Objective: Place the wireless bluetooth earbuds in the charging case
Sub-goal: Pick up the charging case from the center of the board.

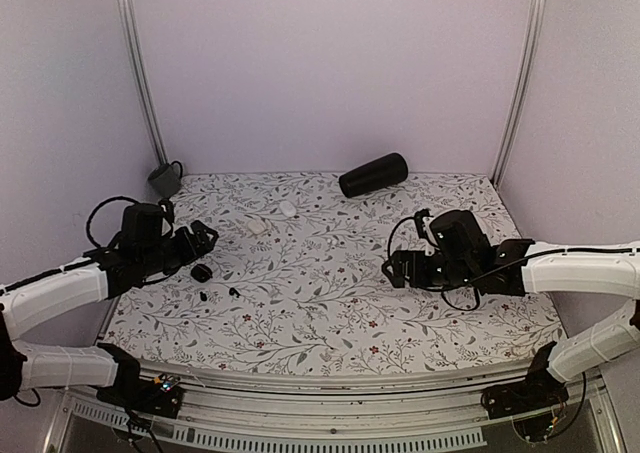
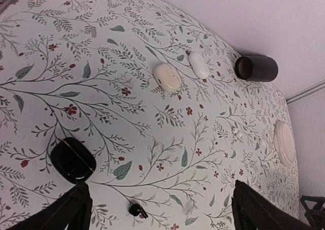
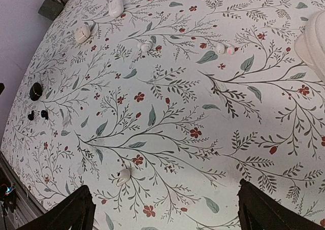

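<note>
The black charging case (image 1: 201,272) lies at the left of the table; I cannot tell whether its lid is up. Two tiny black earbuds (image 1: 204,296) (image 1: 233,291) lie just in front of it. In the left wrist view the case (image 2: 72,160) is by my left finger and one earbud (image 2: 136,210) lies between the fingers, low in frame. My left gripper (image 1: 204,236) (image 2: 162,215) is open and empty, just behind the case. My right gripper (image 1: 391,270) (image 3: 170,212) is open and empty over the table's right half, far from the case (image 3: 36,91) and the buds (image 3: 31,116) (image 3: 44,114).
Two white cases (image 1: 258,227) (image 1: 288,209) and a black cylinder (image 1: 373,175) lie at the back. A grey cup (image 1: 165,180) stands in the back left corner. Loose white earbuds (image 3: 123,175) (image 3: 144,46) (image 3: 220,48) lie about. A white disc (image 2: 284,142) lies at the right.
</note>
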Tool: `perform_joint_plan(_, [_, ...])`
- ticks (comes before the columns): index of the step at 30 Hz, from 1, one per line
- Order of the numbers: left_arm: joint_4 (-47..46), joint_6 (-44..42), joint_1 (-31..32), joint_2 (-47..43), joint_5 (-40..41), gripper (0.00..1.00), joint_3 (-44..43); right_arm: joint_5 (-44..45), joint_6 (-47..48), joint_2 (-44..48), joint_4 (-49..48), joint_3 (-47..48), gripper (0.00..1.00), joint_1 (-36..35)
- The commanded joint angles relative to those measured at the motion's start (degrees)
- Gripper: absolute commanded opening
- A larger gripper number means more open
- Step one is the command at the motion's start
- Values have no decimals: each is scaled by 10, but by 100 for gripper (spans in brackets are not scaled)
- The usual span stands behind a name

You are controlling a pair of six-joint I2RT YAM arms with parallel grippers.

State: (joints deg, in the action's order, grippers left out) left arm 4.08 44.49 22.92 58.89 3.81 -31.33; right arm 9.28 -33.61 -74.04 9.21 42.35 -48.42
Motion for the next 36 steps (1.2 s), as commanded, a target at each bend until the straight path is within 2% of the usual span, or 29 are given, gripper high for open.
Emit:
perform_joint_plan(1, [-12, -28, -51, 47, -52, 96, -14, 0, -2, -24, -25, 12, 99, 0])
perform_joint_plan(6, [19, -104, -51, 219, -30, 96, -148, 7, 27, -58, -13, 61, 99, 1])
perform_joint_plan(12, [59, -115, -29, 422, 5, 96, -326, 22, 28, -51, -5, 58, 100, 1])
perform_joint_plan(17, [134, -107, 11, 560, 97, 96, -470, 22, 16, -36, -14, 37, 100, 4])
perform_joint_plan(23, [192, -48, 38, 641, 168, 95, -552, 17, 27, -32, -5, 40, 100, 4])
perform_joint_plan(28, [206, 8, 42, 666, 214, 94, -572, 12, 28, -13, -6, 29, 100, 4])
perform_joint_plan(36, [247, 64, 47, 734, 228, 89, -662, 2, -19, 39, -17, -16, 100, 4])
